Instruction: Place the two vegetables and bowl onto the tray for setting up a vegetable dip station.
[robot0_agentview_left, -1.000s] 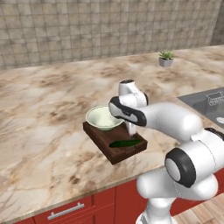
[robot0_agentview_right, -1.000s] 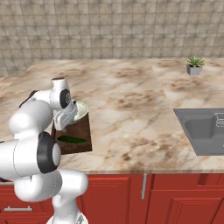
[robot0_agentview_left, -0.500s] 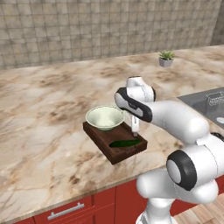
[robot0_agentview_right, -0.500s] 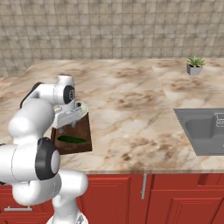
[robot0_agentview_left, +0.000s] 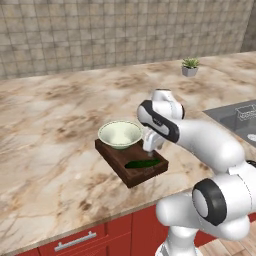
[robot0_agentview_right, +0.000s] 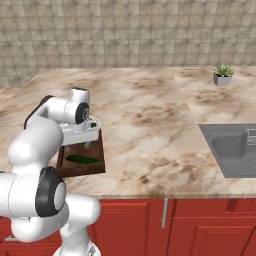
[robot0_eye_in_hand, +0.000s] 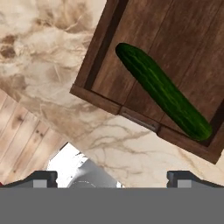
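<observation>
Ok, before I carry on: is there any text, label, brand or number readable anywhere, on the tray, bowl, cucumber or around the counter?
None: no readable text, label, brand or number anywhere.
The tray is plain dark wood.
The bowl is plain pale green-white.
The cucumber has bare green skin.
The potted plant carries nothing legible at this size.
The counter shows marble veining, not writing.
</observation>
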